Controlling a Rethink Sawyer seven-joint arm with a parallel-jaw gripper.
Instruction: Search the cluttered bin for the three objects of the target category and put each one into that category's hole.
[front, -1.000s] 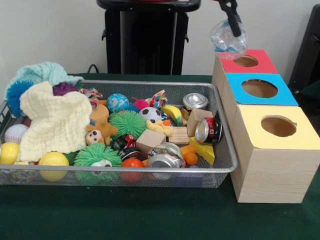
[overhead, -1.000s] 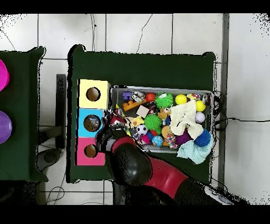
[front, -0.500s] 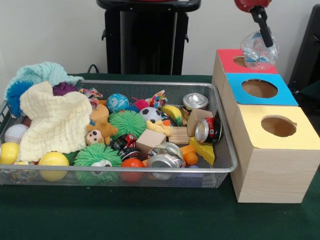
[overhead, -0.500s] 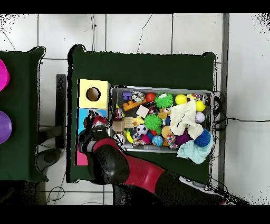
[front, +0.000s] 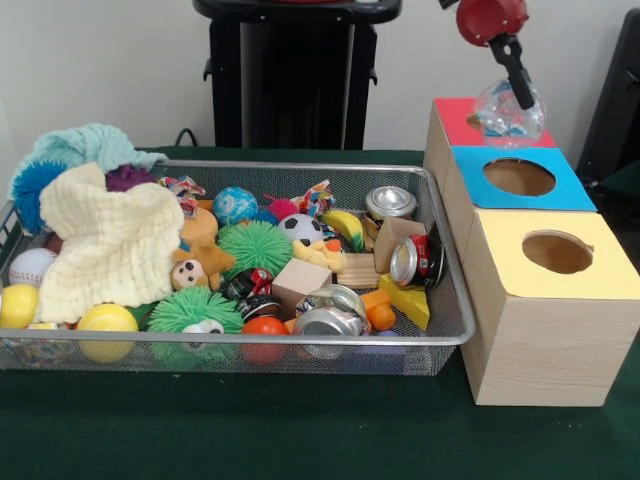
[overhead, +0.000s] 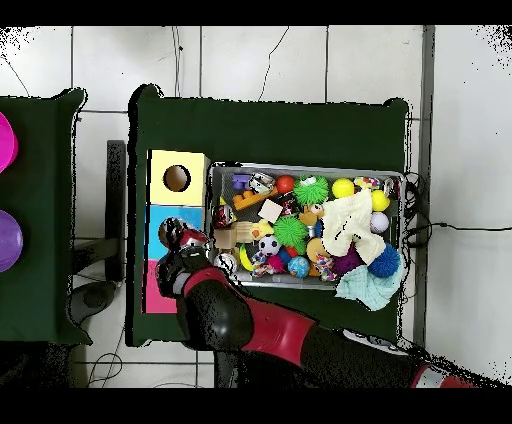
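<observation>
My gripper (front: 522, 98) hangs over the blue box in the middle of the row and is shut on a crumpled clear plastic bottle (front: 503, 110). The bottle hovers right above the blue box's round hole and hides most of the red box's hole in the front view. The wire bin (front: 300, 340) holds several crushed metal cans: one silver (front: 390, 202) at the back, one red-labelled (front: 418, 260), and one near the front (front: 328, 315). In the overhead view my arm (overhead: 215, 305) covers much of the red box (overhead: 155, 297).
A blue box (front: 575, 190) and a yellow box (front: 600, 270), each with a round hole, stand in front of the red one. The bin also holds a cream cloth (front: 110, 250), spiky green balls (front: 255, 245), wooden blocks (front: 300, 280) and small toys.
The gripper carried the plastic bottle rightward to above the blue box's hole, then settled slightly lower and back left. The bin's contents have not moved.
</observation>
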